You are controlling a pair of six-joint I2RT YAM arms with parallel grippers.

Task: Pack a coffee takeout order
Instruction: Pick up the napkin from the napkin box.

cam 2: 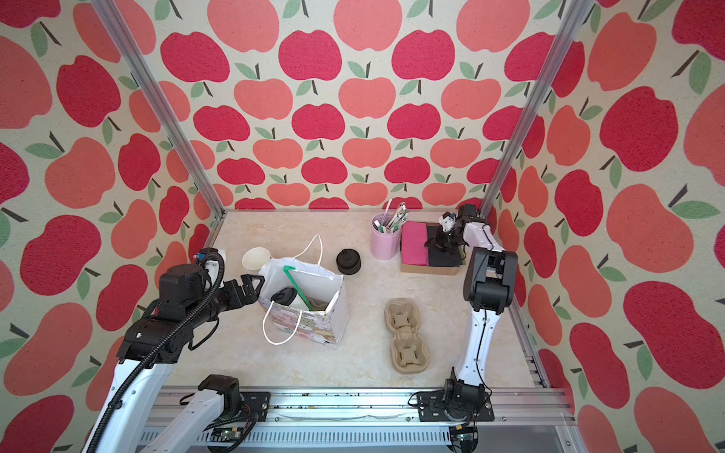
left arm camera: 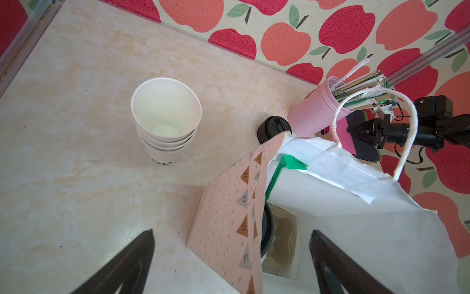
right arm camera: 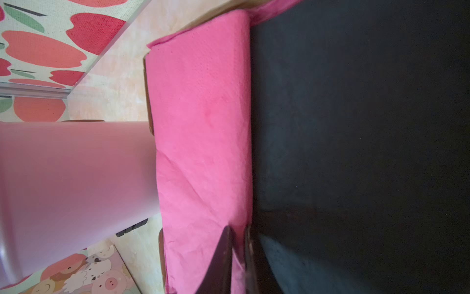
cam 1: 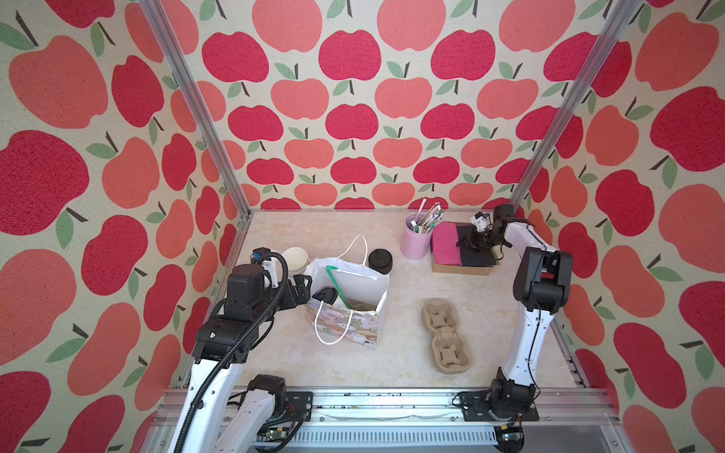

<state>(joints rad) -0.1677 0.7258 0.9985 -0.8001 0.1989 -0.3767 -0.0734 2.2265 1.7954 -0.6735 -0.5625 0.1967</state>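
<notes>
**Right pincer** (right arm camera: 237,229): jaws nearly together, pinching the inner edge of the pink napkin (right arm camera: 201,127) at the seam w/ the black napkins (right arm camera: 356,127). We judge the pinch to be on pink only, but cannot tell how many layers it has. Both piles lie in the cardboard box (cam 1: 459,269) at the far right of the surface (cam 1: 314,364). The pink tumbler (cam 1: 416,243) stands just beside the box.

**Rec. for this step:**
- Lift straight up and slowly, so one sheet peels off and the pile below isn't dragged.
- Check that no black sheet rides along.
- Clear the tumbler's straws before swinging across.

**Left pincer** (left arm camera: 232,231): spread wide, straddling a side wall of the gift bag (cam 1: 353,325), not gripping. We'd close it on that wall to hold the mouth open for the drop.

**Bag contents:** lidded cup (cam 1: 326,294) and green straw (cam 1: 338,288) are inside. The napkin is the outstanding item.

**No action req'd:** cup stack (cam 1: 294,261), spare lids (cam 1: 379,261), carrier (cam 1: 445,339).
</notes>
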